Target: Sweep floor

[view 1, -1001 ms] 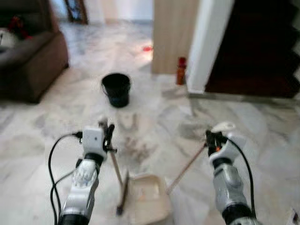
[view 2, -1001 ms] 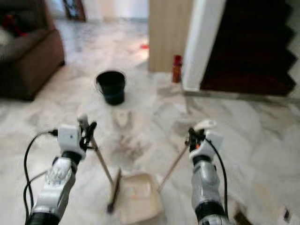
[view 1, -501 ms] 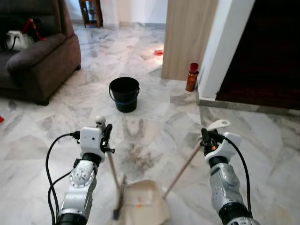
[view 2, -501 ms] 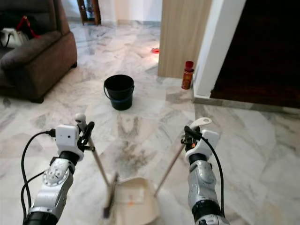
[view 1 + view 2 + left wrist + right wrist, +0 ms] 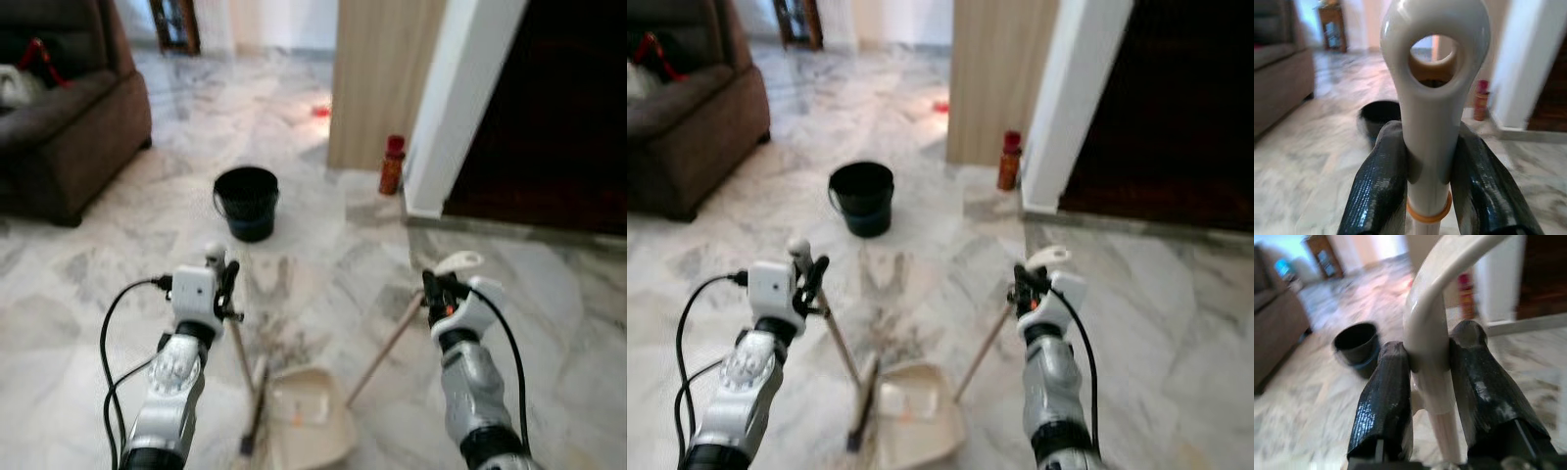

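Cream dustpan (image 5: 312,419), one; right gripper (image 5: 1432,377) clamps handle; left gripper (image 5: 1432,166) clamps one broom (image 5: 242,367), seemingly.

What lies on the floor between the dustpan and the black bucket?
Marble floor with a dark smear of dirt, seen in both eye views. Nothing else sits between the dustpan and the black bucket.

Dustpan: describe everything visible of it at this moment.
The dustpan is cream-coloured, apparently plastic, its pan lying on the marble floor between the arms. A long, pale handle slants up to the right gripper, whose fingers clamp it near its curved top. The broom head stands at the pan's left edge. A small orange speck lies inside.
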You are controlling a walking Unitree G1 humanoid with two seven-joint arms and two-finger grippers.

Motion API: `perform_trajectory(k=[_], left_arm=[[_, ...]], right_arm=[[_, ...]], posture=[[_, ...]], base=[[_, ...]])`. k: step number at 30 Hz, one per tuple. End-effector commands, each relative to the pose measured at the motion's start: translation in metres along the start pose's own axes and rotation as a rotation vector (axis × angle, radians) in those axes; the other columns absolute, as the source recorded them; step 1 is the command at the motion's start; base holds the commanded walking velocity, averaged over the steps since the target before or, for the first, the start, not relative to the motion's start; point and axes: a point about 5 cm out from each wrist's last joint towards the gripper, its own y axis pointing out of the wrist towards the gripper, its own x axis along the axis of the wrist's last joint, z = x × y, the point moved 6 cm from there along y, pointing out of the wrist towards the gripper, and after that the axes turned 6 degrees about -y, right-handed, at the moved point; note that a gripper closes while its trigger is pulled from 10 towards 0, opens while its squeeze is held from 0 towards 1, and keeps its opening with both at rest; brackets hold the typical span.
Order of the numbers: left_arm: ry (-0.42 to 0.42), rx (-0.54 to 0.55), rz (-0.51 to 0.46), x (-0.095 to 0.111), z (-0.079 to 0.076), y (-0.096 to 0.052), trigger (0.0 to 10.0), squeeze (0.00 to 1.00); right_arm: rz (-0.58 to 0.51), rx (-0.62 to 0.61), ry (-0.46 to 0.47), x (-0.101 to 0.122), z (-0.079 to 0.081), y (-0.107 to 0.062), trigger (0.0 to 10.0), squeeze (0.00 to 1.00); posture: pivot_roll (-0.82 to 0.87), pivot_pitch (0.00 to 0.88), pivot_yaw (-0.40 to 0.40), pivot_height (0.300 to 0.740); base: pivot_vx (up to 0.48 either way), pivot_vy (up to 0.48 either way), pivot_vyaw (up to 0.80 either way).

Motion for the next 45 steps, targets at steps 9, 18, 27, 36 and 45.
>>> perform_trajectory(k=[9,18,27,36,45], left_arm=[[0.026,0.0,-0.036,0.0101,0.0023,0.0012,10.0,0.0],[0.027,-0.002,-0.035,0.0104,0.002,0.0022,10.0,0.0],[0.029,0.003,-0.037,0.0113,0.0035,0.0029,10.0,0.0],[0.028,0.002,-0.036,0.0114,0.0029,0.0037,10.0,0.0],[0.025,0.002,-0.038,0.0121,0.0029,0.0041,10.0,0.0]], right_arm=[[-0.048,0.043,0.026,0.0122,0.0136,0.0046,10.0,0.0],[-0.039,0.039,0.041,0.0111,0.0129,0.0052,10.0,0.0],[-0.031,0.038,0.048,0.0099,0.0132,0.0059,10.0,0.0],[-0.04,0.034,0.062,0.0121,0.0126,0.0067,10.0,0.0],[-0.041,0.034,0.064,0.0129,0.0129,0.0072,10.0,0.0]], posture=[[0.03,0.0,-0.017,0.74],[0.03,0.0,-0.015,0.74],[0.03,0.0,-0.016,0.74],[0.03,0.0,-0.016,0.74],[0.03,0.0,-0.016,0.74]], base=[[0.325,0.0,0.59],[0.328,0.0,0.0],[0.33,0.0,0.0],[0.338,0.0,0.0],[0.336,0.0,0.0]])
